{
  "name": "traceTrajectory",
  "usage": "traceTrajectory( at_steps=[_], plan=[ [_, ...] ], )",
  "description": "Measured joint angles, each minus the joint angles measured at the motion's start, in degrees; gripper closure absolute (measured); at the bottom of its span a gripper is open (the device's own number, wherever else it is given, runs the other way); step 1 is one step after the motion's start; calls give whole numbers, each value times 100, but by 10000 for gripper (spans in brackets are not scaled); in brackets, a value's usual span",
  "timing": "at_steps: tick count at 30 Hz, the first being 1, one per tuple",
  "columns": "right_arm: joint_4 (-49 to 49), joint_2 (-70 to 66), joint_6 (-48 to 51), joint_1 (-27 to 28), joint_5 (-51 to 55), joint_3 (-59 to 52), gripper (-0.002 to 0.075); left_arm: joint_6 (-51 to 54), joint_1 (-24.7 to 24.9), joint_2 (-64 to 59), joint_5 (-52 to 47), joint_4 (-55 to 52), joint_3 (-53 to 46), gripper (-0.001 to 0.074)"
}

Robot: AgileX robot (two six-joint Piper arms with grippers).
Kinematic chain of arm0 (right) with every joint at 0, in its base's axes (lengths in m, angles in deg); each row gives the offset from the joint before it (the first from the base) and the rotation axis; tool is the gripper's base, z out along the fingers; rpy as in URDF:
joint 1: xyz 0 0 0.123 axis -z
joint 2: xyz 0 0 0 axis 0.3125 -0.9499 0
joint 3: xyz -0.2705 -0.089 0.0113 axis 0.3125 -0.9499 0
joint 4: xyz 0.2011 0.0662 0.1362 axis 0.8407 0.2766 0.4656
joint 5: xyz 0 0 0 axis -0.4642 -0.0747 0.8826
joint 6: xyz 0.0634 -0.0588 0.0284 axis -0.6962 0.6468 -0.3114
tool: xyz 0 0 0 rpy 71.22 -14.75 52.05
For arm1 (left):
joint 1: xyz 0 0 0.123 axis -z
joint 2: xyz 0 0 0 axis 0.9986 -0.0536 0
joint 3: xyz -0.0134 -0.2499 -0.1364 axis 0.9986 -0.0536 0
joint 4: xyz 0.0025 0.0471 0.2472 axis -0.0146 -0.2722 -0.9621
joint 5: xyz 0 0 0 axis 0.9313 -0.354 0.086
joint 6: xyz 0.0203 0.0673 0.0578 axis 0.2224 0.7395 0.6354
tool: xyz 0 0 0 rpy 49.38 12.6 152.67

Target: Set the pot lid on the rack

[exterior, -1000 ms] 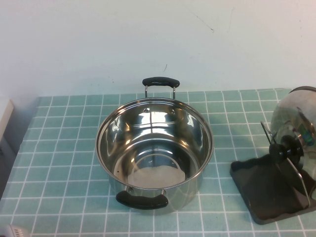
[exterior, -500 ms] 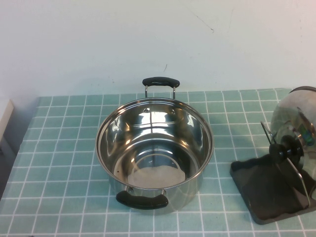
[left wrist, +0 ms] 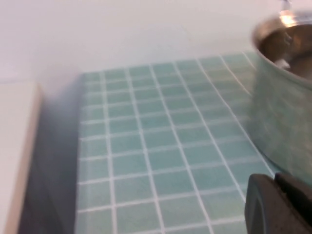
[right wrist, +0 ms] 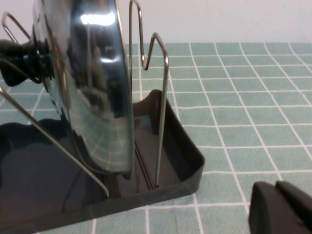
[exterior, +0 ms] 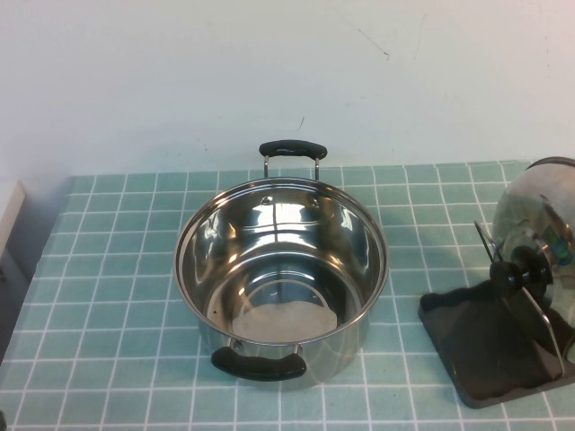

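Observation:
The pot lid (exterior: 539,220) stands upright on edge in the rack (exterior: 490,346) at the right edge of the high view, its black knob (exterior: 514,274) facing the pot. The right wrist view shows the lid (right wrist: 92,87) held between the wire dividers (right wrist: 161,97) of the dark tray (right wrist: 185,161). My right gripper (right wrist: 276,185) is shut and empty, over the tiles beside the rack. My left gripper (left wrist: 274,178) is shut and empty, held well above the table, short of the pot. Neither gripper shows in the high view.
The open steel pot (exterior: 280,274) with two black handles stands mid-table on green tiles; its wall shows in the left wrist view (left wrist: 282,112). A white wall runs behind. A pale block (left wrist: 14,146) lies off the mat's left edge.
A small pale part of the left arm at the high view's bottom left corner has slipped out of view. The pot, lid and rack have not moved.

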Motion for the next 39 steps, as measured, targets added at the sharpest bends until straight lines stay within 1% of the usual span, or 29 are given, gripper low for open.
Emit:
traceTrajectory(
  at_steps=[4,6,9,12,18,27,39],
  plan=[
    [0,0,0,0,0,0,727,238,-835,57,794,389,-412,738],
    [0,0,0,0,0,0,727,265,-1156,66,1051,491,-527,738],
    [0,0,0,0,0,0,727,288,-1444,71,1210,663,-539,738],
    [0,0,0,0,0,0,727,287,-1549,71,1145,689,-539,738],
    [0,0,0,0,0,0,728,352,-1538,71,670,739,-539,738],
    [0,0,0,0,0,0,728,400,-909,71,379,817,-539,738],
    [0,0,0,0,0,0,728,592,-886,71,357,831,-529,738]
  ],
)
